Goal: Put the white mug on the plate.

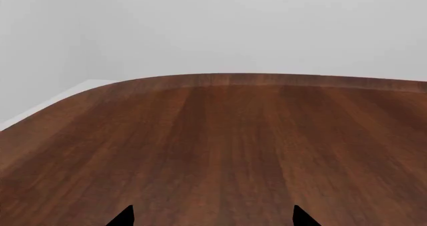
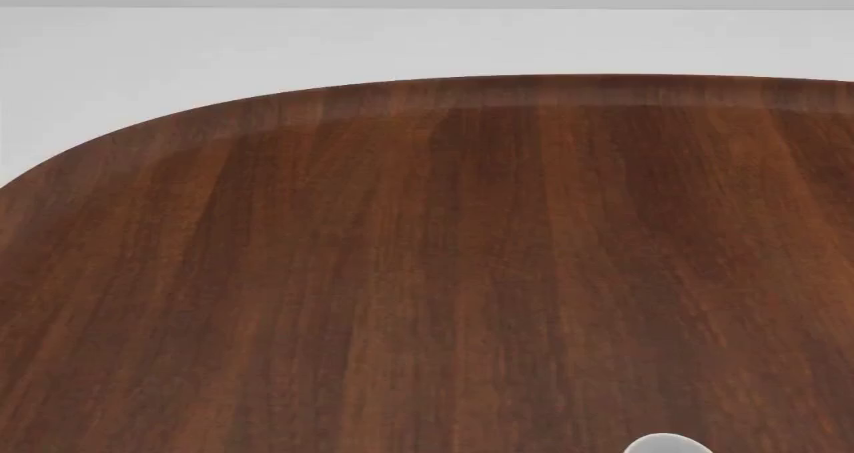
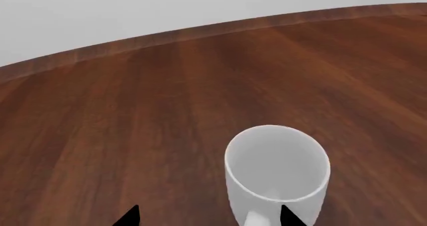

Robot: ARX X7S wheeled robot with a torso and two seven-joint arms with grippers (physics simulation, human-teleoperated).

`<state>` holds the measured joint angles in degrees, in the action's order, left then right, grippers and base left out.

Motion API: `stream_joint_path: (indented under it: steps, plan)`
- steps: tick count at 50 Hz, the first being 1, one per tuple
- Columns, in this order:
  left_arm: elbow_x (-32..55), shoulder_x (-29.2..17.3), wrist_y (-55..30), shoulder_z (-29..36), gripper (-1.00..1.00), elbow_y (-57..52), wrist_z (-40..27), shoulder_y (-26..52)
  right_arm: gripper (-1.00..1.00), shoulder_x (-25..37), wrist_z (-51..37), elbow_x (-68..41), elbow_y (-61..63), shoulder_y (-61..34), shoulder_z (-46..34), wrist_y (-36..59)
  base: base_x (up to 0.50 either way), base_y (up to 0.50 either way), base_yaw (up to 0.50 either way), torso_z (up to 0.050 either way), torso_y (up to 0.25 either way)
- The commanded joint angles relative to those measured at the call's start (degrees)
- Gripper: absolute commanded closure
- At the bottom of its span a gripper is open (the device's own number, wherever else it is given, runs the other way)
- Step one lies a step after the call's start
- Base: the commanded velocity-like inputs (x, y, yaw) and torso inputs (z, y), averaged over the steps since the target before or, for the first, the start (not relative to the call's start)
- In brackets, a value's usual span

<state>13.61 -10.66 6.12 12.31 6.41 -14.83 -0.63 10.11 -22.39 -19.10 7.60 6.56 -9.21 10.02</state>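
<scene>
The white mug (image 3: 277,173) stands upright on the wooden table (image 3: 133,126), seen from above in the right wrist view, its handle turned toward the camera. My right gripper (image 3: 210,216) is open; only the two dark fingertips show. One fingertip (image 3: 290,217) overlaps the mug's near side and the other stands off over bare wood. The mug's rim peeks in at the bottom edge of the head view (image 2: 665,444). My left gripper (image 1: 212,216) is open and empty over bare table. The plate is out of view.
The dark wooden table (image 2: 400,273) has a rounded far-left corner, with pale floor and wall beyond its edge (image 2: 441,81). Neither arm shows in the head view.
</scene>
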Motion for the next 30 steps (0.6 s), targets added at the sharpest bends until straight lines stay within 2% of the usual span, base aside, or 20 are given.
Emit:
stream_joint_path:
  steps: [1,30]
  plan:
    - [0.28,-0.16,0.36,0.27,-1.0,0.22,-0.17,-0.01,-1.0,-0.48,-0.65,-0.8,-1.99,0.96,0.23,-0.89,0.0,0.0,0.0,0.0,0.0]
    - [0.51,-0.66,0.38,1.19,-1.0,0.36,-1.02,0.22,-1.0,-0.91,1.47,-0.34,-17.28,-5.14,-0.57,-4.63,0.0,0.0,0.0,0.0,0.0]
